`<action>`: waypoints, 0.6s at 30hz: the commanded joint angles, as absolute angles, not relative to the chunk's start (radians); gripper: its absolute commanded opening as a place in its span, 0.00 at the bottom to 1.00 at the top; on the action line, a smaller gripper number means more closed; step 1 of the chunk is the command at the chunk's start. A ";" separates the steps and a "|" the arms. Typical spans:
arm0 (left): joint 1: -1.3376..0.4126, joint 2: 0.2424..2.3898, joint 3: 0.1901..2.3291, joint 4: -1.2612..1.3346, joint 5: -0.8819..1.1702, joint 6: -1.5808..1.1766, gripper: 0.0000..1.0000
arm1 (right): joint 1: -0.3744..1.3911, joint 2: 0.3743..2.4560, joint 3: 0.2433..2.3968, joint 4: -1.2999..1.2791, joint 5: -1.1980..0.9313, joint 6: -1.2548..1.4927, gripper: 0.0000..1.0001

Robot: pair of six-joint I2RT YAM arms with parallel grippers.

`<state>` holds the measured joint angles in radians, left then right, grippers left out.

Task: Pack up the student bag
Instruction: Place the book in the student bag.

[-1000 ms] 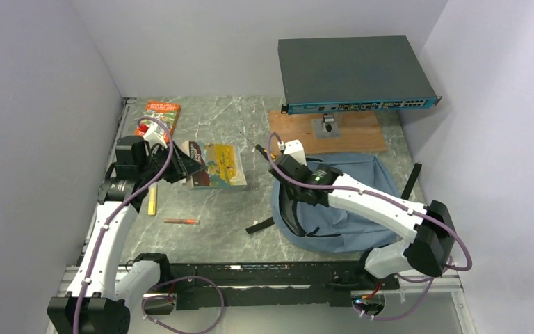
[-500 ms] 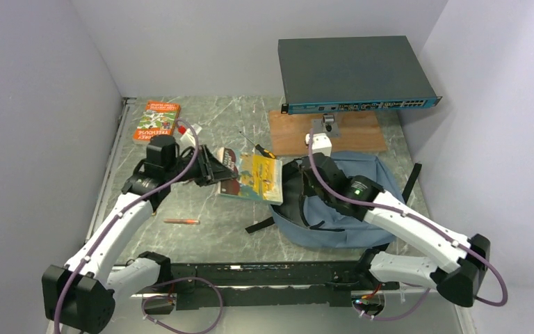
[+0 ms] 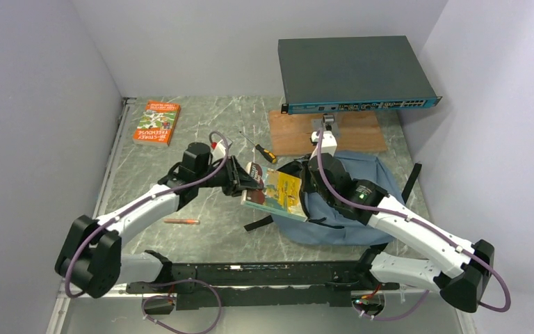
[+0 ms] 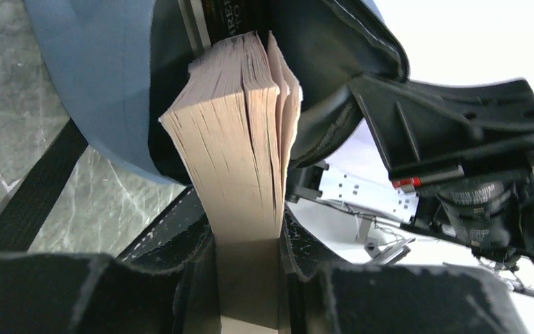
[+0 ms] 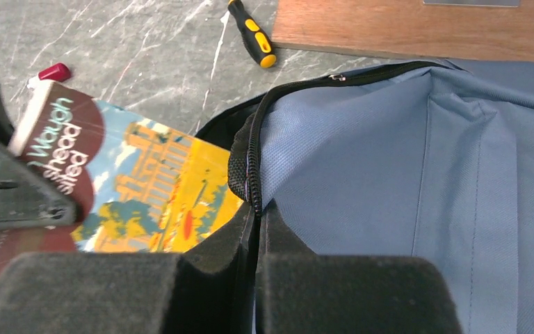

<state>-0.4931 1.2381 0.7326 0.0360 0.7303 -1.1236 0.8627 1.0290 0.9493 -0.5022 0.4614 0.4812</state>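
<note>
- The student bag [image 3: 379, 174] is lying flat on the marble table [image 3: 208, 125], toward 4 o'clock from the table's middle in the top view. Its black-zippered mouth is facing 9 o'clock.
- The right gripper [image 5: 254, 229] is pinching the zipper edge of that mouth, with its fingers pressed fully together on the fabric lip.
- The left gripper [image 4: 247, 278] is clamping a paperback [image 3: 278, 195], one finger pressing on each cover and the thick block of pages standing between them.
- The paperback is hanging tilted at the bag's 9 o'clock side with its yellow-and-blue cover facing up. Its far end is reaching into the dark opening between the blue outer fabric and the black trim.
- An orange book [image 3: 157, 122] is lying toward the table's 11 o'clock corner, well apart from the bag.
- A black-and-yellow screwdriver [image 3: 264, 152] is lying at 12 o'clock from the paperback, just beside a wooden board [image 3: 351, 136].
- A red pen [image 3: 181, 221] is lying at 8 o'clock from the paperback, near the left arm.
</note>
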 commanded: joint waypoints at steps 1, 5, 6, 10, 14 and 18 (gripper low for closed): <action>-0.526 1.300 0.732 0.356 0.661 -1.307 0.00 | 0.864 0.984 0.951 -0.367 0.433 0.500 0.00; -0.566 1.389 0.801 0.398 0.611 -1.282 0.00 | 0.864 0.970 0.940 -0.371 0.420 0.499 0.00; -0.579 1.405 0.818 0.397 0.597 -1.275 0.00 | 0.864 0.965 0.938 -0.371 0.417 0.499 0.00; -0.619 1.434 0.858 0.406 0.544 -1.240 0.00 | 0.864 0.955 0.928 -0.362 0.400 0.498 0.00; -0.651 1.446 0.821 0.631 0.521 -1.267 0.00 | 0.864 0.951 0.922 -0.356 0.381 0.511 0.00; -0.689 1.527 0.842 0.820 0.559 -1.292 0.00 | 0.864 0.934 0.913 -0.341 0.371 0.525 0.00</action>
<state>-0.6556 1.4830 0.7826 0.4572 0.5224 -1.2461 0.8589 0.9791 0.9108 -0.4633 0.4137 0.4911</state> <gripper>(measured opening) 0.285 0.018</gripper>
